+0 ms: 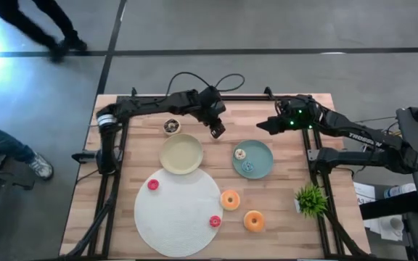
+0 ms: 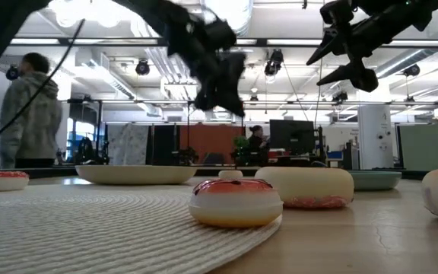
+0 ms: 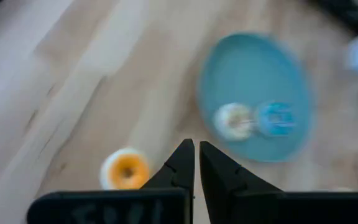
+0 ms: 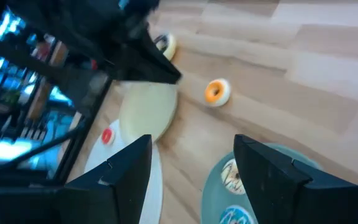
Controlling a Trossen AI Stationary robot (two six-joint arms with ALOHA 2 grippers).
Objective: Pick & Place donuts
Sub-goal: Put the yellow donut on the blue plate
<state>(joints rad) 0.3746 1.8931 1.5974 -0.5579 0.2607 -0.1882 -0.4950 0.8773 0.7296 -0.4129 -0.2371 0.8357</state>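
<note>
Eight donuts around the teal plate (image 1: 260,168): two in it, white-iced (image 1: 240,154) and blue-iced (image 1: 247,167). Two orange (image 1: 230,200) (image 1: 254,220) below it on bare wood, a third up and left of it. Two red (image 1: 153,185) (image 1: 215,221) on the white mat (image 1: 173,217). One dark (image 1: 171,126) beyond the empty beige plate (image 1: 181,154). Left gripper (image 1: 218,131) pressed together, empty, left of the teal plate. Right gripper (image 1: 263,127) spread, above it.

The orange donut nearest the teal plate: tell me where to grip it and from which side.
Come straight down on the orange donut. It lies flat on bare table, apart from the white mat and the teal plate, so pinch across its outer rim, or one finger through the hole.
</note>
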